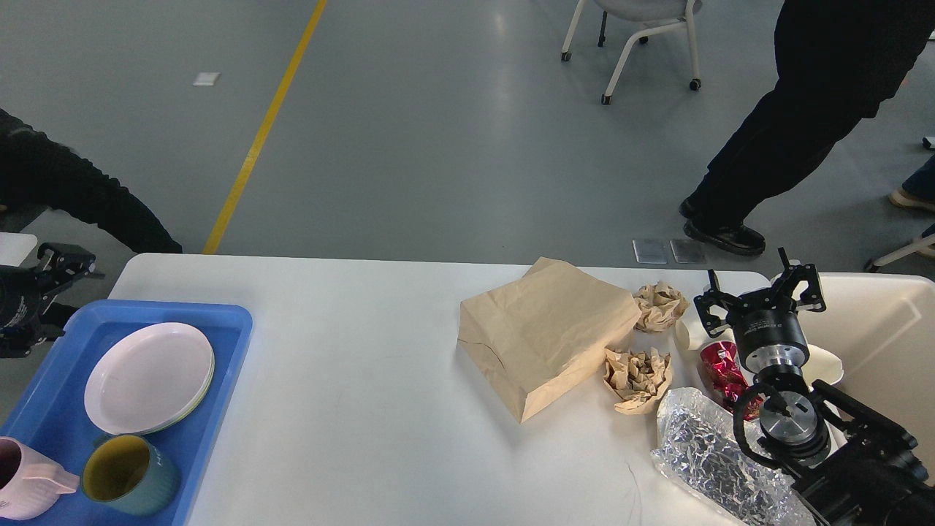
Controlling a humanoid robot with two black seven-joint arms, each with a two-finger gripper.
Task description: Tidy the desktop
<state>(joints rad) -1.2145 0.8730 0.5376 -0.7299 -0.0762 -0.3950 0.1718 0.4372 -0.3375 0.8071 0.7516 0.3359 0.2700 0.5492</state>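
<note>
At three o'clock on the desktop (350,380) lies light, crushable paper bag (544,332) — pinch its edge; right gripper (760,296) spread empty, left gripper (62,259) spread open.

Bright, even overhead light across the large white rectangular desktop (350,380), w/ only soft, short shadows under the tan kraft-paper bag (544,332) and the crumpled brown paper wads; pale streaks of ceiling-light reflection run down the glossy grey floor (453,124). Crinkled silver foil throws small specular sparkles, and the pale round plate (150,376) in the blue plastic tray (219,431) shows a faint sheen. Focus sharp throughout, no obvious motion blur; slight wide-angle stretch toward frame edges.
</note>
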